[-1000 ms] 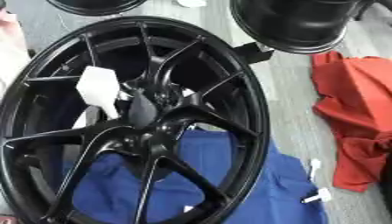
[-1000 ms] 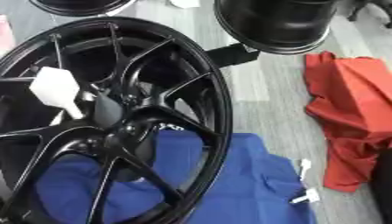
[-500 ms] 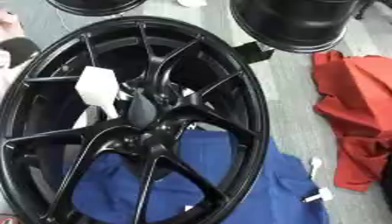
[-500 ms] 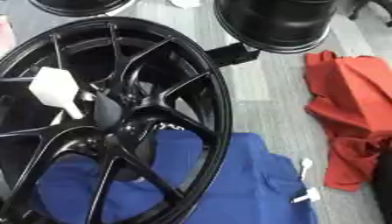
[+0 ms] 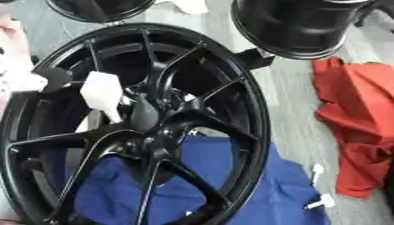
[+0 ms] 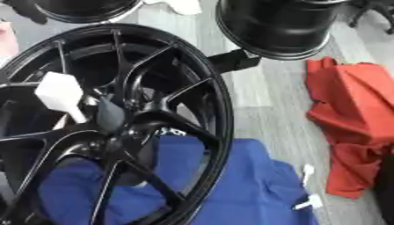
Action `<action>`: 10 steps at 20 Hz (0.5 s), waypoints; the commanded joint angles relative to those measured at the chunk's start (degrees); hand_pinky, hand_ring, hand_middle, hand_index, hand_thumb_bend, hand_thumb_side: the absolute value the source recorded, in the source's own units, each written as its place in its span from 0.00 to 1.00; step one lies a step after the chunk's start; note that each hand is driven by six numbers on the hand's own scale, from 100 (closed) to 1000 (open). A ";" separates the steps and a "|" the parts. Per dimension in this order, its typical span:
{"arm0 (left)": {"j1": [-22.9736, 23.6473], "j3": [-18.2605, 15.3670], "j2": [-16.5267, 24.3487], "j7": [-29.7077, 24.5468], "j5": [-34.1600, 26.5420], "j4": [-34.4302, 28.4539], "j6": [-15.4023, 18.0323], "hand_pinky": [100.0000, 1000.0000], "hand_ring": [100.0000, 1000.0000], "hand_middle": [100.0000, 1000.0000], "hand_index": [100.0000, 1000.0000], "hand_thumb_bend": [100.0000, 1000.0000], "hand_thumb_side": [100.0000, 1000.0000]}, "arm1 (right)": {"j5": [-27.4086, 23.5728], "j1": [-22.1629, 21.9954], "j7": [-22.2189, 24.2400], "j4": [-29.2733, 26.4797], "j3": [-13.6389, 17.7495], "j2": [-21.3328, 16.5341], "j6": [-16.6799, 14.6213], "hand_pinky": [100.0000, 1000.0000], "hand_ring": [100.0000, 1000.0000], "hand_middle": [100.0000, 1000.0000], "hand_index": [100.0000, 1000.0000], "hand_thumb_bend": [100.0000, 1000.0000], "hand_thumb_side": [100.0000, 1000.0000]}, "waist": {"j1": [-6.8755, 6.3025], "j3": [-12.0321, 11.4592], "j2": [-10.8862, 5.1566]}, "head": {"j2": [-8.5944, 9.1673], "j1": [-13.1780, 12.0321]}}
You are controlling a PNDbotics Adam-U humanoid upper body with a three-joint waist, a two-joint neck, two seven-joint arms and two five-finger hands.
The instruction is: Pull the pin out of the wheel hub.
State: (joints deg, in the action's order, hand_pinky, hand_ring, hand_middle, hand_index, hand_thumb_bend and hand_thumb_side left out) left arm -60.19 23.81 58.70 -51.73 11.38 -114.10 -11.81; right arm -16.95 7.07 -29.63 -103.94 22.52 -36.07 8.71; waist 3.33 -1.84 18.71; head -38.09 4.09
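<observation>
Filling the left and centre of both views, a black multi-spoke wheel (image 5: pixel 135 127) lies flat, its face turned toward the camera. A white pin (image 5: pixel 102 91) with a broad, flat, angular head and a thinner shank sits against the wheel hub (image 5: pixel 150 121), just left of the dark centre, the shank pointing down and inward toward the hub. A black fingertip of the robot's left hand, which is opened wide, shows near the left edge of the left view; the right hand shows in neither view. A pale blurred shape lies at the far left edge; what it is cannot be made out.

Judging from its look, the pin is light, rigid plastic; the wide head is the natural place to pinch, thumb on one flat face and fingers on the other, then draw it out along the line of the shank. The wheel itself looks heavy and stiff, yet lying flat it could shift if the pull goes sideways.

Beneath the wheel's lower part lies a blue cloth (image 5: pixel 254 184) spread on the grey floor (image 6: pixel 265 105). Two small white pieces (image 6: pixel 308 186) rest at the cloth's right edge. Above, two more black rims stand at the top. Farthest right is a crumpled red cloth (image 5: pixel 358 118), well apart from the wheel.
</observation>
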 commanded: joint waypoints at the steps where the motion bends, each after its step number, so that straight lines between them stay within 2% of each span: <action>1: -1.33 1.21 0.20 -0.23 0.39 -0.49 -1.75 0.89 0.84 0.80 0.90 0.30 0.25 | -0.32 0.46 0.38 -0.19 0.18 -1.47 -0.07 0.42 0.39 0.50 0.63 0.00 0.37 | 0.01 0.19 -1.64 | 0.80 -0.25; 5: -1.86 2.92 -0.65 -0.24 0.67 -0.07 -3.02 0.89 0.85 0.81 0.93 0.33 0.33 | -0.43 0.51 0.64 -0.04 0.07 -1.33 -0.06 0.42 0.39 0.50 0.63 0.00 0.38 | 0.10 0.36 -1.67 | 0.69 -0.35; 10: -2.55 4.77 -1.89 -0.24 3.18 2.09 -3.11 0.88 0.82 0.75 0.87 0.41 0.41 | -0.64 0.44 0.91 0.12 0.00 -1.02 -0.03 0.42 0.39 0.50 0.63 0.00 0.38 | 0.20 0.53 -1.60 | 0.80 -0.61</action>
State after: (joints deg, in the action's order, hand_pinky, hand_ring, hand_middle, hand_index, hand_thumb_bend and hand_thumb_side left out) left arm -61.57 28.73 56.29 -51.48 13.84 -112.32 -14.28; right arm -17.34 7.10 -28.95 -103.59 22.18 -35.86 8.82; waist 3.60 -1.44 18.70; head -38.08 3.62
